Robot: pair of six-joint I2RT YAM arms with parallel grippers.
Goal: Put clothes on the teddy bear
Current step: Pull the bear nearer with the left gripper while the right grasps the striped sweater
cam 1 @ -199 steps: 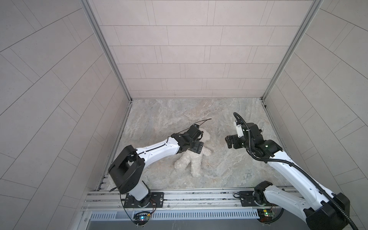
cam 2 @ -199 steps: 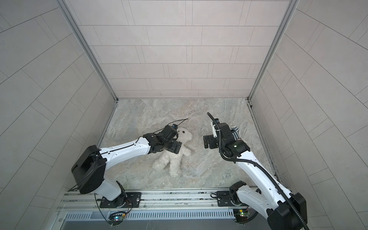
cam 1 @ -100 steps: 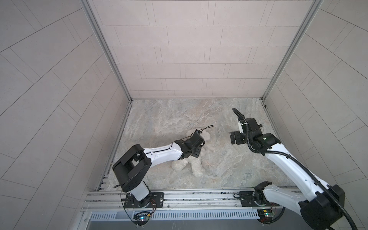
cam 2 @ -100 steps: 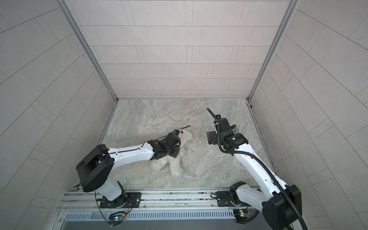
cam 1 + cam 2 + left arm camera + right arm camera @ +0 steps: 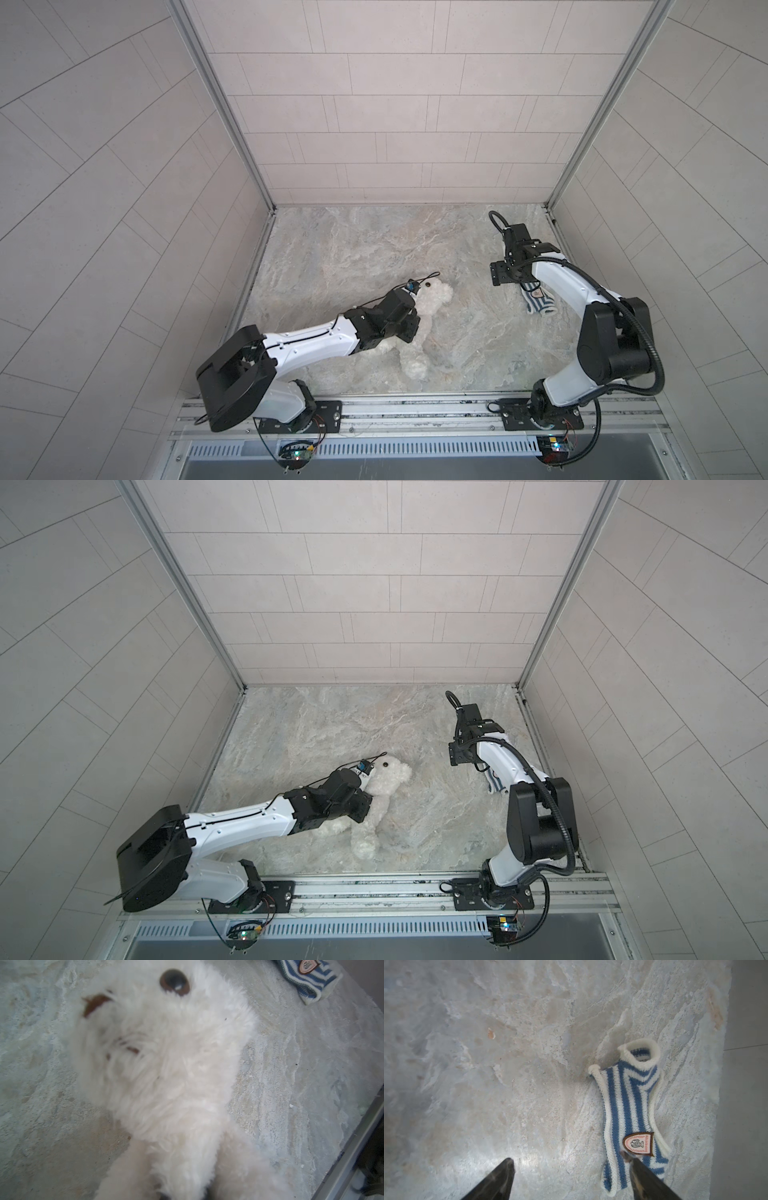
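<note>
Teddy bear point(image 5: 432, 297), fluffy white, sits clenched in left gripper point(image 5: 412, 332); right gripper point(image 5: 571, 1160) gapes above knitted striped shirt point(image 5: 629, 1105).

Lab robot cell indicated: marble-pattern tabletop point(image 5: 374, 249) enclosed by tiled wall panels point(image 5: 395, 104) and aluminium posts point(image 5: 224, 108); two arms point(image 5: 307, 353) bolted to a front rail point(image 5: 415, 411).

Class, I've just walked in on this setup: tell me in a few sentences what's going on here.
Two robot arms are working at dressing a toy. The left gripper is shut on the teddy bear, which lies on the stone table. The right gripper hangs open over the striped shirt, which lies flat, apart from the bear. The bear is bare; nothing is on it yet.
</note>
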